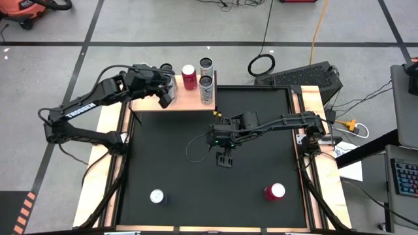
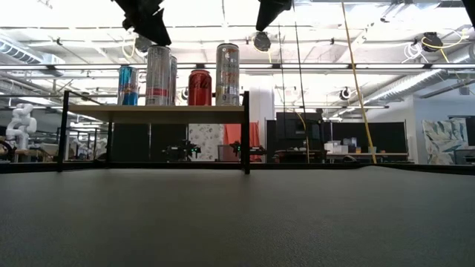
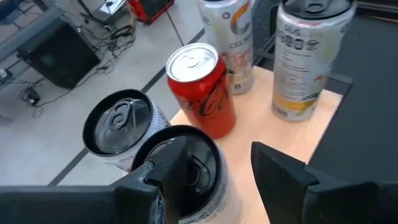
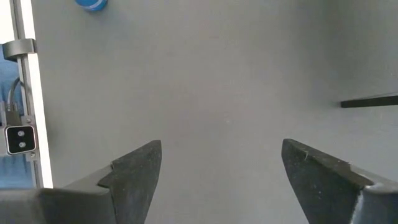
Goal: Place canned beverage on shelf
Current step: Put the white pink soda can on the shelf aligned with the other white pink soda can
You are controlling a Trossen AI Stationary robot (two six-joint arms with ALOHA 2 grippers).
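Hovering at the frame's upper left, left tool (image 3: 233,177) spread beside a dark-topped can (image 3: 186,162) standing on the shelf (image 1: 186,99); right tool (image 4: 217,168) spread, empty, mid-desk.

1. The shelf (image 1: 171,101) stood at the far edge of the table (image 1: 196,189), toward its left side.
2. Six cans (image 3: 202,87) stood on the shelf.
3. The left gripper (image 1: 166,91) hung over the shelf's left part.
4. The right gripper (image 1: 225,158) hung right of the shelf, nearer the table's middle.
5. Two more cans (image 1: 157,196) stood well apart from the shelf, near the table's front edge.
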